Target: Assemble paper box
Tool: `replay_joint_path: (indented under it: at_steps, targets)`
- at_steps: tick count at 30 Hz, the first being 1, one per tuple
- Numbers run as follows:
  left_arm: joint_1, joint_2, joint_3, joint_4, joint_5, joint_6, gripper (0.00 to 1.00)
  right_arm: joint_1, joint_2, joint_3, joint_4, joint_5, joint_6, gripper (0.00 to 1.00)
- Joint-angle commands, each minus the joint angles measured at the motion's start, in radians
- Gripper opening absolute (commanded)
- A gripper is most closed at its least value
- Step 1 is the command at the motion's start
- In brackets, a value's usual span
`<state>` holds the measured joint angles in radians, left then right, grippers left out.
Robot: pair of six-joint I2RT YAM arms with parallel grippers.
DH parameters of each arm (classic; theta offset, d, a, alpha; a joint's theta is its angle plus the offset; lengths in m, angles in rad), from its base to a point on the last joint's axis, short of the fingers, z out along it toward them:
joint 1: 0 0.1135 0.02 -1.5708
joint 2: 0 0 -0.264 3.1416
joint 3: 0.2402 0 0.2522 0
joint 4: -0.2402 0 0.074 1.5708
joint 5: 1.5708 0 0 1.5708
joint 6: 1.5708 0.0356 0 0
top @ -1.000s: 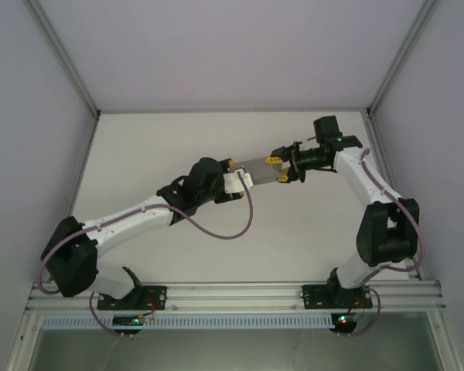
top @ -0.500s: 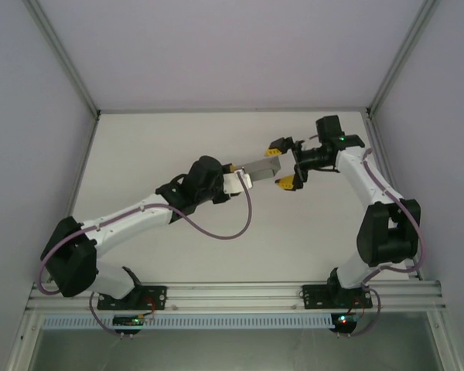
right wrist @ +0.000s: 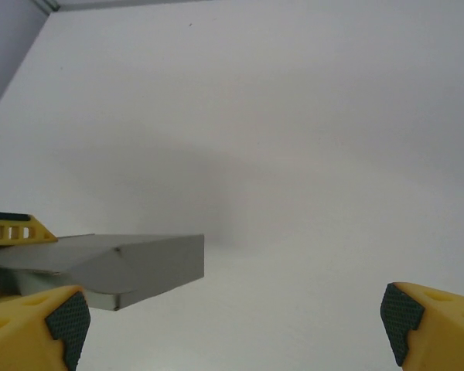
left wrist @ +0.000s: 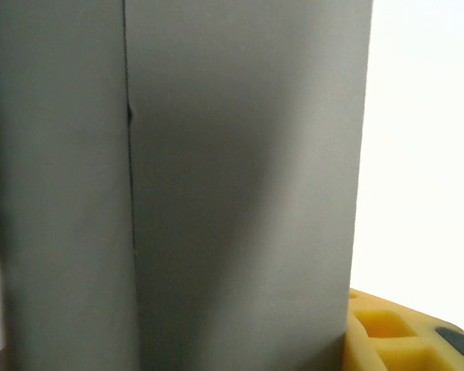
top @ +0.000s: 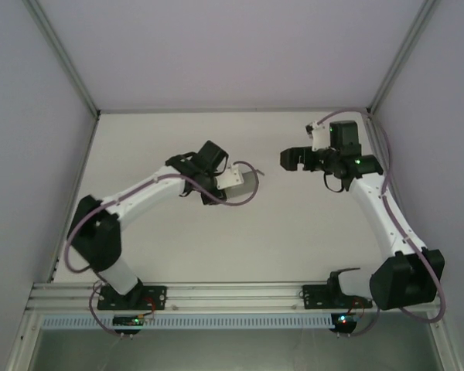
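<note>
Grey matte cardboard is clamped in the left gripper (top: 243,180). This is the small, low, rectangular paper box (left wrist: 240,193), and it sits so close ahead of that wrist that its broad face, crossed by one vertical seam, covers most of the wrist view. One yellow finger (left wrist: 387,332) shows against its lower right edge. The box juts out past the fingertips and appears to hang clear of the white table (right wrist: 332,154) below.

Farther out, the right gripper (right wrist: 236,313) has its jaws wide apart with nothing between the dark pads (right wrist: 68,318). From there the box lies ahead and to the left, well apart from it.

The box looks very light, with thin walls that would dent or buckle under a hard pinch. Its matte skin should give the pads good friction. The best hold is probably along a folded edge or near a corner, where the creases stiffen the board, rather than mid-panel. The seam may spring open if it is squeezed across.
</note>
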<state>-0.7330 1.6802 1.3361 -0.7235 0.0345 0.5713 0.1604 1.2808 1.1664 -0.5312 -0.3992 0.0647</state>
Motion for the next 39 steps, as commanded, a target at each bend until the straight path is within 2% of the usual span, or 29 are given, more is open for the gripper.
replay_joint_path:
  at_steps: [1,6,11,19,29,32,34,35,39]
  targets:
    - [0.005,0.084,0.091,-0.182,0.063,-0.021,0.2,0.045,0.037,-0.016,0.059,-0.012,-0.186,0.99]
    - [0.021,0.157,0.152,-0.176,0.161,0.005,0.21,0.154,0.128,0.017,-0.045,0.046,-0.34,0.99]
    - [0.056,0.179,0.153,-0.16,0.282,0.028,0.23,0.181,0.203,0.053,-0.057,0.01,-0.37,0.9]
    - [0.07,0.225,0.175,-0.18,0.278,0.033,0.24,0.224,0.304,0.121,-0.069,-0.018,-0.418,0.55]
    - [0.071,0.231,0.172,-0.174,0.272,0.021,0.26,0.244,0.357,0.138,-0.11,-0.025,-0.453,0.3]
    - [0.069,0.231,0.173,-0.169,0.274,0.015,0.25,0.25,0.36,0.14,-0.106,-0.015,-0.453,0.17]
    - [0.069,0.23,0.176,-0.164,0.27,0.01,0.26,0.252,0.365,0.149,-0.113,-0.02,-0.439,0.03]
    - [0.07,0.23,0.177,-0.159,0.263,0.004,0.26,0.262,0.364,0.153,-0.119,-0.005,-0.428,0.0]
    - [0.069,0.231,0.178,-0.128,0.218,-0.03,0.28,0.3,0.337,0.136,-0.105,0.062,-0.339,0.0]
